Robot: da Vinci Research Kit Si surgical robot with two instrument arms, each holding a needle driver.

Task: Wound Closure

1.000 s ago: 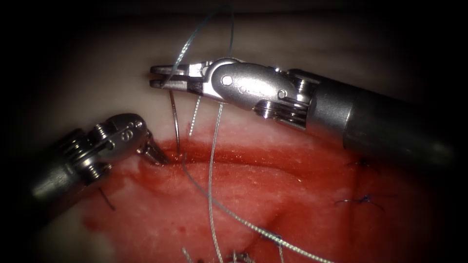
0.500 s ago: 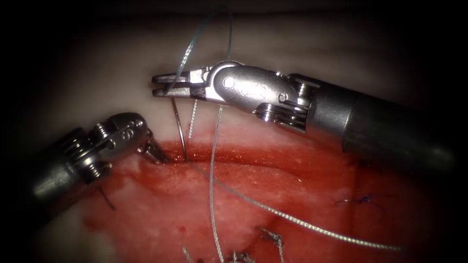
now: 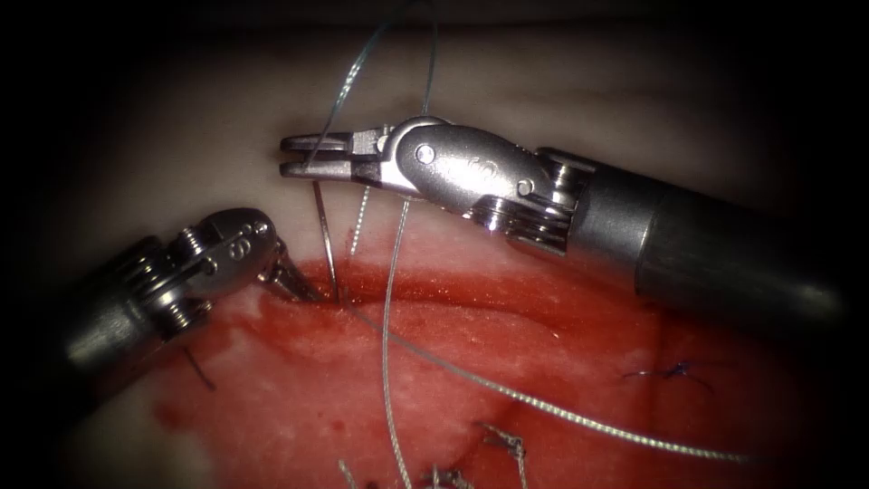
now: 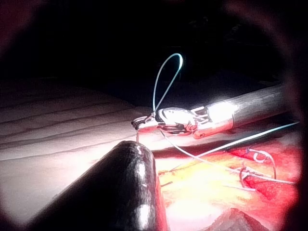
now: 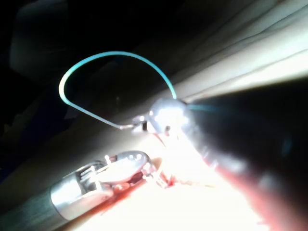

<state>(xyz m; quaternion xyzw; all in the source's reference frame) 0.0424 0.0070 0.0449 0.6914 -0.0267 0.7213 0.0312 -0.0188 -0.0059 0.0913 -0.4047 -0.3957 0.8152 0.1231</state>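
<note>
- The needle (image 3: 324, 237) drops from the right tool (image 3: 303, 156) into the cut (image 3: 507, 292); its lower end is buried in the tissue (image 3: 543, 91), so the tip is hidden.
- The left tool (image 3: 291, 282) has its jaw tips sunk at the cut's left end; what they hold cannot be told.
- The thread (image 3: 543, 409) runs off the near edge and fades into dark at right.
- Both shafts are cut off by the edges.

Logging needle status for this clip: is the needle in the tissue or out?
In. The right gripper holds the needle at its upper end; its lower end enters the tissue at the cut.
</note>
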